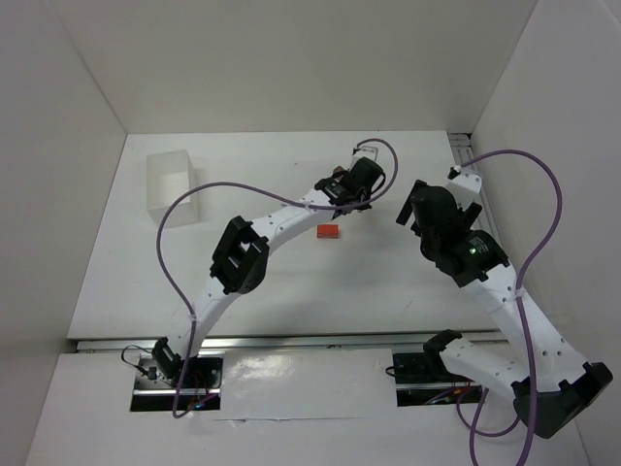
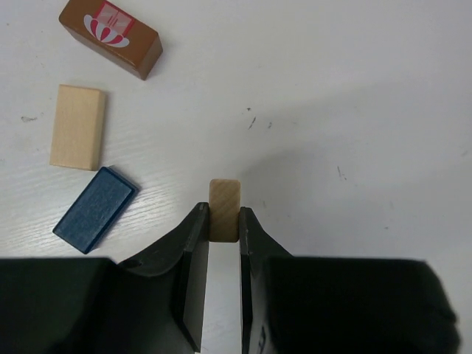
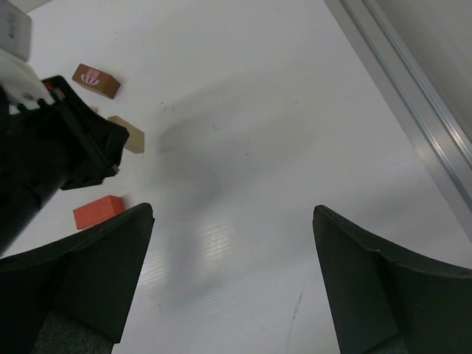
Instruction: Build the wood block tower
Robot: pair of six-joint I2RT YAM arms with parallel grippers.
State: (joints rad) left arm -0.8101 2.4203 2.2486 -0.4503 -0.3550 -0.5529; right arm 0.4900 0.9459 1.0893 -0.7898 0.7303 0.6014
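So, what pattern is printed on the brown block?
The brown block carries a red-and-white striped emblem, clearest in the left wrist view.

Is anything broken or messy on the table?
Nothing looks broken. The blocks just lie scattered at different angles: the brown block, the pale block and the blue block lie flat near each other, and the red block sits off on its own. No tower stands yet.

A white bench is enclosed on three sides by plain white walls. A metal rail is set along its near edge, and a side rail along its right. Soft shadows are cast by even light.
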